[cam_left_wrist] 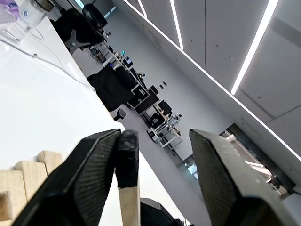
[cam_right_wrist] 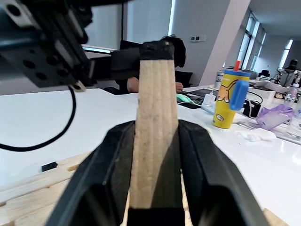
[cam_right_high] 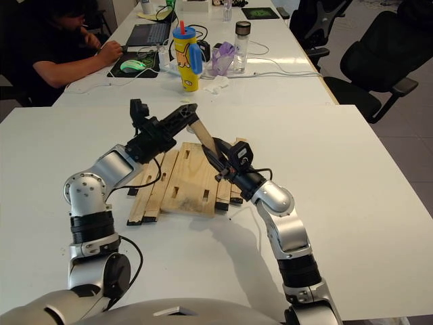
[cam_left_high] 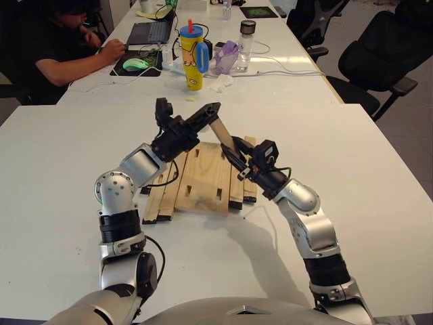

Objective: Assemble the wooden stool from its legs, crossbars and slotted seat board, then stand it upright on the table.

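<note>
Starting at my left, there's a broad bare stretch of table (cam_left_high: pixel 54 162) out there, room to swing if I need it. Next in, a few loose sticks (cam_left_high: pixel 161 193), legs or crossbars, I can't tell which, lie flat against the left edge of the seat board (cam_left_high: pixel 203 179). The board itself lies flat in the middle with its slots facing up.

Above the board's far end, my left gripper (cam_left_high: pixel 206 115) has its fingers about half open. In the left wrist view the black cap (cam_left_wrist: pixel 127 153) on the leg (cam_left_high: pixel 222 132) touches one finger pad (cam_left_wrist: pixel 94 165), and the other finger stands well clear. So nothing is pinched on that side. I read it as ready either to take that end or to steady it.

The leg slants up from lower right to upper left. My right gripper (cam_left_high: pixel 233 154) is clamped on its lower part, wood squeezed between both fingers, so that arm carries all the weight. I'd judge it's held off the board like this so the free end can be aimed at a slot.

More sticks (cam_left_high: pixel 249 189) lie just beside the board's right edge, under my right wrist, so a low move there could knock them. Further right the table runs open to its edge. The yellow cup (cam_left_high: pixel 192 57) and the bottle (cam_left_high: pixel 245 44) stand well back beyond the board, out of my way.
</note>
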